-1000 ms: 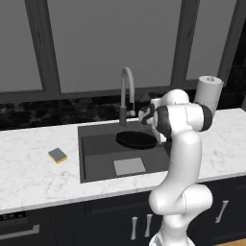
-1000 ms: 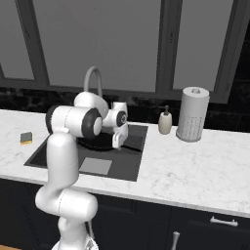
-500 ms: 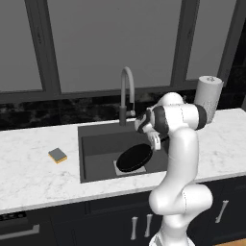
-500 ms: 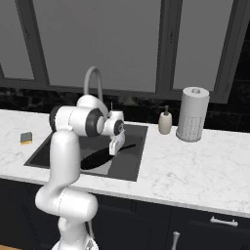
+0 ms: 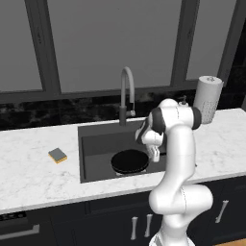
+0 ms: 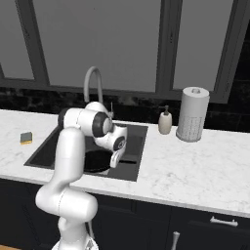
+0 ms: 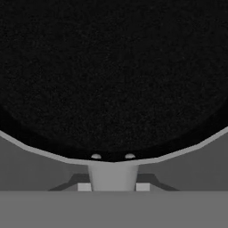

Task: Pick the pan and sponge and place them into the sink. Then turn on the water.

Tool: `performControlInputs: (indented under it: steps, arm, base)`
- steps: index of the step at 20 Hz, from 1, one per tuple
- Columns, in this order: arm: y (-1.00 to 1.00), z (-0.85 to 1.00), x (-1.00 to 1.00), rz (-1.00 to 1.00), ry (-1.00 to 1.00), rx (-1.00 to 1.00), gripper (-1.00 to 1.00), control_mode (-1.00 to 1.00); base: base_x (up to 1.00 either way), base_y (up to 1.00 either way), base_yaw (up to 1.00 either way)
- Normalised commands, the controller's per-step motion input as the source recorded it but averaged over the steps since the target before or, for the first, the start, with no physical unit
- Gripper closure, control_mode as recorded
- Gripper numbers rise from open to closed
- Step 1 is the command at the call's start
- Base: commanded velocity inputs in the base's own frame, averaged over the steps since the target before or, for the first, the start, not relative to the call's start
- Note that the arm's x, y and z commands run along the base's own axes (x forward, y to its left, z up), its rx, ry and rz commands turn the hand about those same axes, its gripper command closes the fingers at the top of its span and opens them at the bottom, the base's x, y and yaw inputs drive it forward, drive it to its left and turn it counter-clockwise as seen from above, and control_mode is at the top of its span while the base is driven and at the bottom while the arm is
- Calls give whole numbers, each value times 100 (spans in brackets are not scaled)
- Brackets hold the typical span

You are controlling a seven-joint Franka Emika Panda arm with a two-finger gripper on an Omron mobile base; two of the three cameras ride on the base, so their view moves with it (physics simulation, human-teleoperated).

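Note:
The black pan (image 5: 129, 161) lies low in the dark sink (image 5: 96, 143), near its front middle. My gripper (image 5: 154, 153) reaches down at the pan's right side and is shut on its handle. In the right base view the pan (image 6: 96, 160) sits in the sink (image 6: 134, 141) just left of the gripper (image 6: 115, 161). The hand view looks along the grey handle (image 7: 113, 174) into the pan's (image 7: 114, 75) black inside, with the gripper (image 7: 113, 187) closed around the handle. The sponge (image 5: 57, 154), grey over yellow, rests on the white counter left of the sink; the right base view has the sponge (image 6: 26, 137) at far left.
The arched grey faucet (image 5: 126, 91) stands behind the sink, with no stream from its spout. A soap bottle (image 6: 165, 122) and a paper towel roll (image 6: 192, 114) stand on the counter to the right. Dark windows back the counter.
The pan has come forward from near the faucet's base, tilting on the way, and now sits level deep in the sink. The hand moved with it, still shut on the handle.

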Motion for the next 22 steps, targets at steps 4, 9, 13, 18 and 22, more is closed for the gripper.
performControlInputs:
  steps: [4, 9, 13, 18, 22]
  arm:
    - [9, -62, 28, 0, -1, 14, 100, -100]
    - [2, -56, 27, 0, 0, 11, 100, -100]
    - [18, -46, 19, 0, 0, 0, 100, -100]
    - [12, -6, 0, 0, 0, -5, -100, -100]
    - [23, 4, -11, -3, -2, 0, -100, -100]
  base:
    - [0, 0, 0]
    - [0, 0, 0]
    - [0, 0, 0]
    - [0, 0, 0]
    - [0, 0, 0]
